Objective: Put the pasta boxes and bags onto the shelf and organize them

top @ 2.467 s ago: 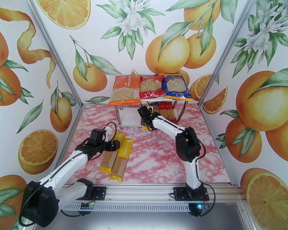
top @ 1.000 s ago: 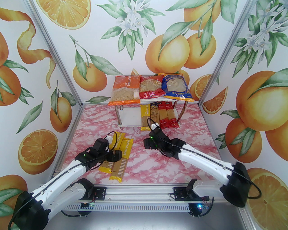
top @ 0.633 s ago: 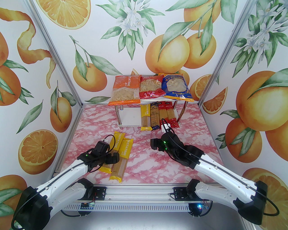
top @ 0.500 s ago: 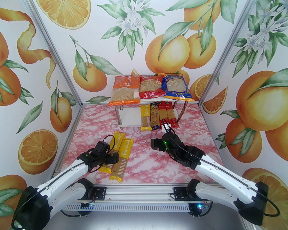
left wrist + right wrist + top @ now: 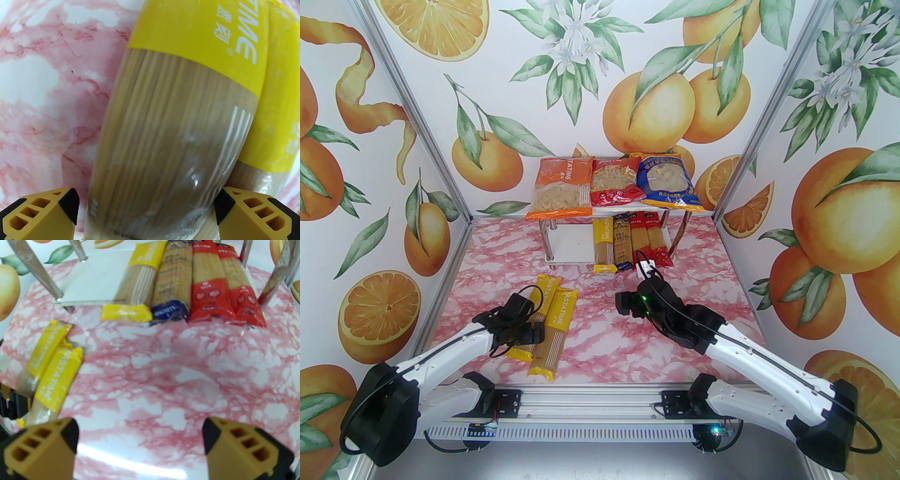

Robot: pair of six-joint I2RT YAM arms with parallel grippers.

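The shelf (image 5: 572, 243) holds the orange bag (image 5: 558, 187), red bag (image 5: 615, 182) and blue bag (image 5: 668, 180) on its top board. On the lower board lie a yellow pack (image 5: 603, 241), the dark blue pack (image 5: 621, 241) and two red packs (image 5: 647, 238). Two more yellow packs (image 5: 553, 335) lie side by side on the table. My left gripper (image 5: 533, 333) is low over the left one, open, its fingers either side of that pack (image 5: 164, 140). My right gripper (image 5: 140, 434) is open and empty above the table, facing the shelf (image 5: 93, 286).
The pink marble table (image 5: 618, 347) is boxed in by printed walls with aluminium posts (image 5: 440, 168). Chrome shelf legs (image 5: 35, 270) stand at the lower board's corners. The left half of the lower board is bare. The second loose yellow pack (image 5: 279, 105) touches the straddled one.
My right arm has pulled back from the shelf's lower tier to mid-table, leaving a yellow pack there. My left gripper slid nearer along the left yellow pack and tipped down over it.
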